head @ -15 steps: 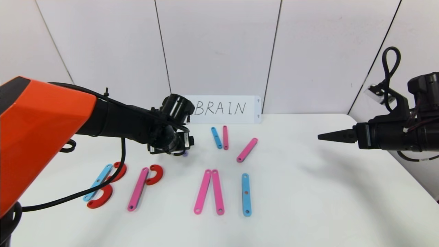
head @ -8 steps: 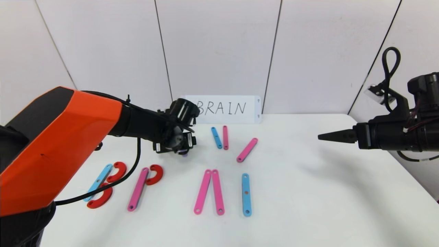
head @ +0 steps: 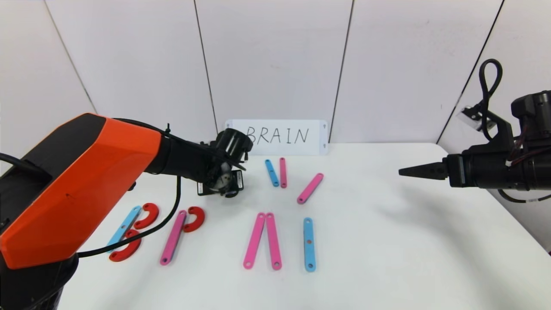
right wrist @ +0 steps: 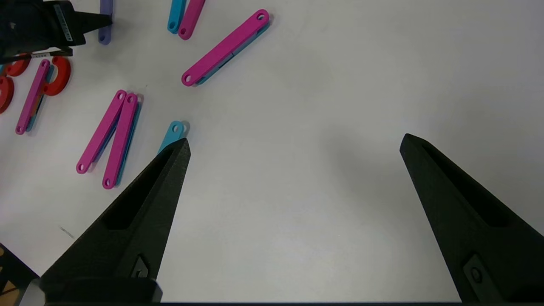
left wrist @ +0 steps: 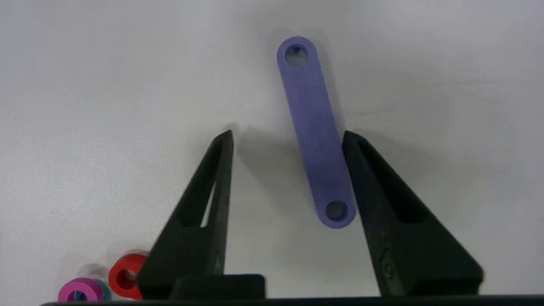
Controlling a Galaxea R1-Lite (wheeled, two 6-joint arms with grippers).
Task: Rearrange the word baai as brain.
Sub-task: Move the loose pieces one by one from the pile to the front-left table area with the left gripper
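Head view: the left end effector (head: 227,189) sits low over the white counter (head: 387,241), just far of the pink strip with one red plastic curve (head: 194,218), which looks like the half-built R. The spare pink flat strip (head: 310,188) and the blue-and-pink pair (head: 277,172) lie to its right, apart. The right end effector (head: 407,172) is parked far right, spread open.

Left wrist view: the flat purple holed strip (left wrist: 316,134) lies between the half-closed fingers (left wrist: 365,170), one touching its edge, not pinched yet. I'd centre first, then squeeze mid-strip so it doesn't pivot.

Right wrist view: nothing crowds the grab.
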